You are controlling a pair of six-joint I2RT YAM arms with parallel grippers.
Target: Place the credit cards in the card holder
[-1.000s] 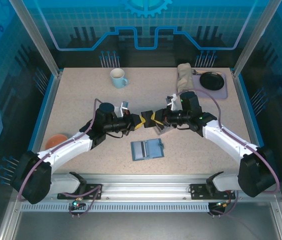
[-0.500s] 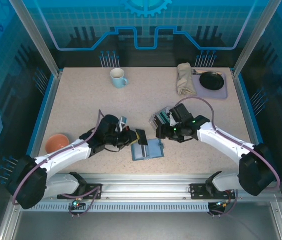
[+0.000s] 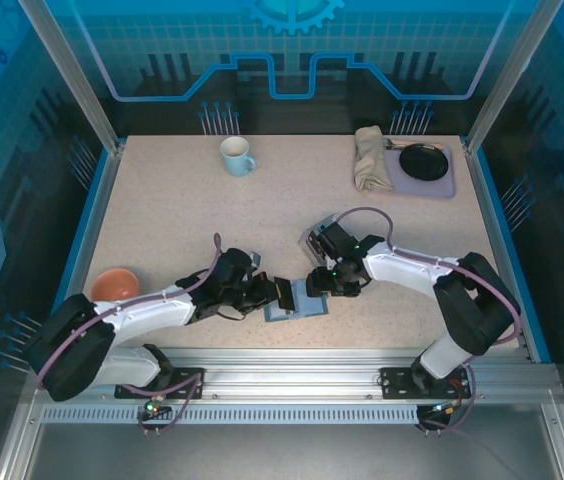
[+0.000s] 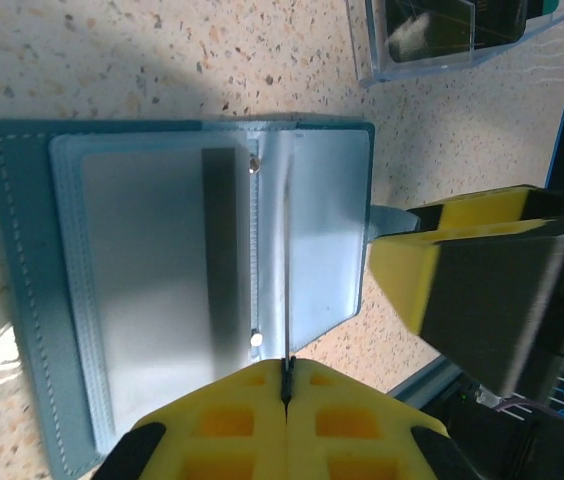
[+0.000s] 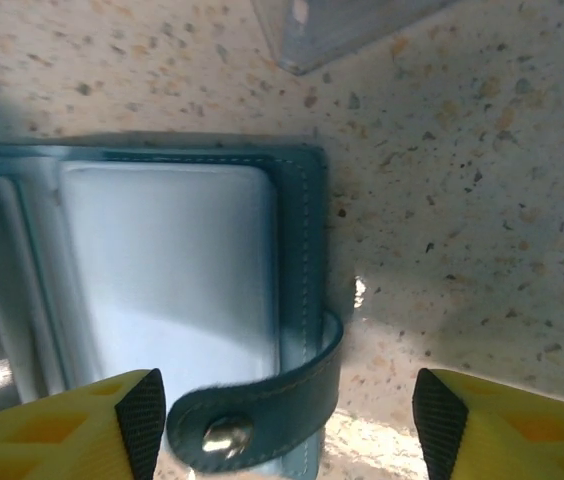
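Observation:
The card holder (image 3: 300, 303) lies open near the table's front edge, blue-teal with pale inner sleeves (image 4: 162, 300). My left gripper (image 3: 283, 294) is shut on a thin credit card (image 4: 288, 270). In the left wrist view the card is edge-on, standing upright over the holder's middle fold. My right gripper (image 3: 314, 283) is open at the holder's right edge (image 5: 297, 250). Its fingers straddle the snap strap (image 5: 262, 412) without touching it. Both yellow right fingers show in the left wrist view beside the holder.
A clear card rack (image 3: 318, 240) with more cards stands just behind the holder. An orange bowl (image 3: 112, 284) sits at the left, a mug (image 3: 235, 156) at the back. A folded cloth (image 3: 368, 158) and a tray (image 3: 448, 182) with a black dish are at the back right.
Both grippers have come down and toward the front edge to the card holder. The right gripper has opened. The left gripper still pinches the card.

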